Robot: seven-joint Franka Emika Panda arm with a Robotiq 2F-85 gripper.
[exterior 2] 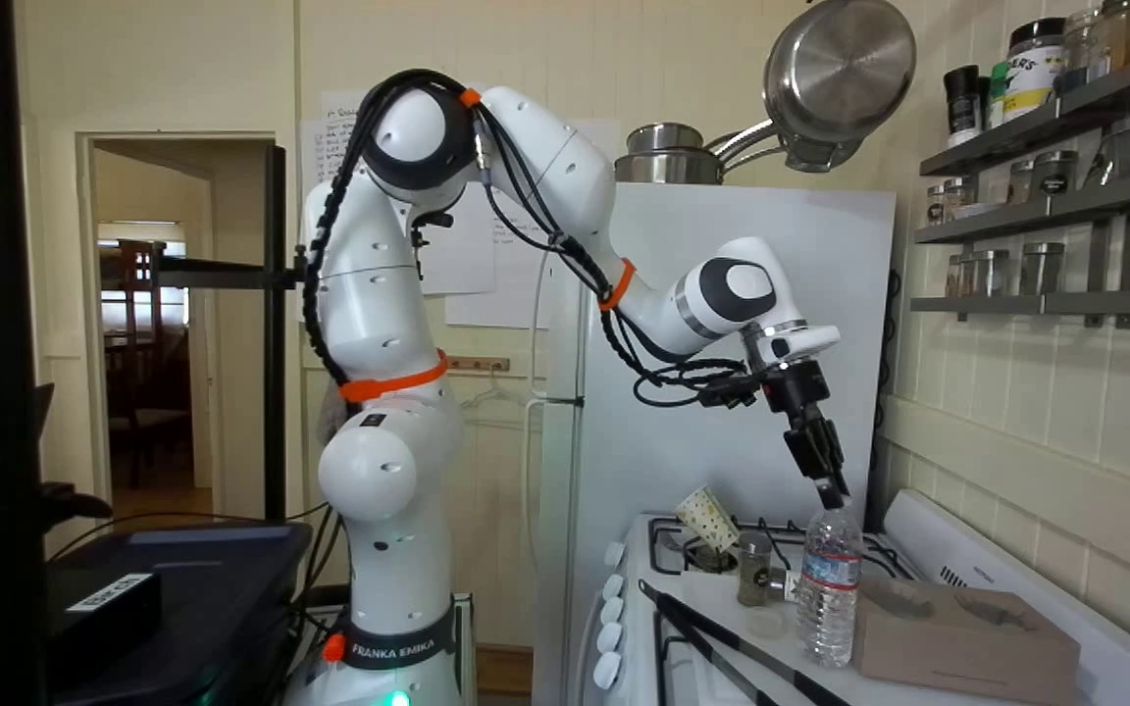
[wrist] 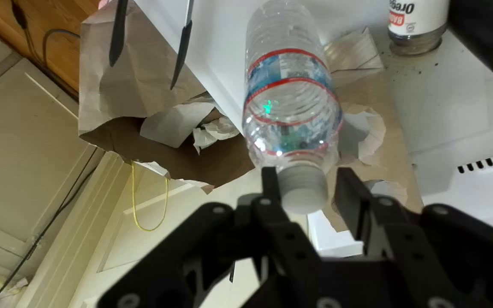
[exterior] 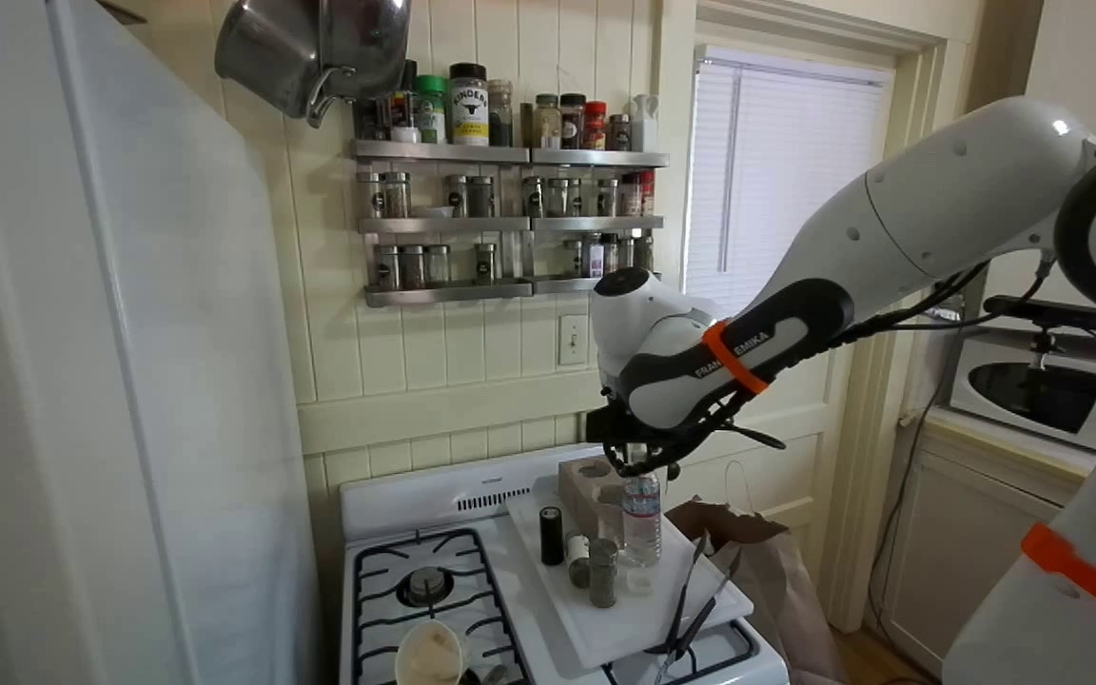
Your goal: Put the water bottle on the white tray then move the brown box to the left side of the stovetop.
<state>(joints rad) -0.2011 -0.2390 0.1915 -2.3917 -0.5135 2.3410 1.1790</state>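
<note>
The water bottle (exterior: 642, 523) stands upright on the white tray (exterior: 562, 604), which lies across the stovetop (exterior: 496, 547). The bottle (exterior 2: 830, 598) also shows in an exterior view, right beside the brown box (exterior 2: 967, 642). The box (exterior: 578, 495) sits toward the stove's back panel. My gripper (exterior 2: 832, 493) is above the bottle, pointing down. In the wrist view the gripper (wrist: 306, 177) is open, with its fingers on either side of the pale cap of the bottle (wrist: 291, 98). The right finger is apart from the cap; the left is close, and I cannot tell if it touches.
A dark shaker (exterior: 551, 535), a glass jar (exterior: 603, 576) and an oregano jar (wrist: 417, 19) are on the tray. Black tongs (exterior 2: 712, 637) lie over its front. A patterned cup (exterior: 430, 653) is on the burners. A paper bag (wrist: 144, 85) stands beside the stove.
</note>
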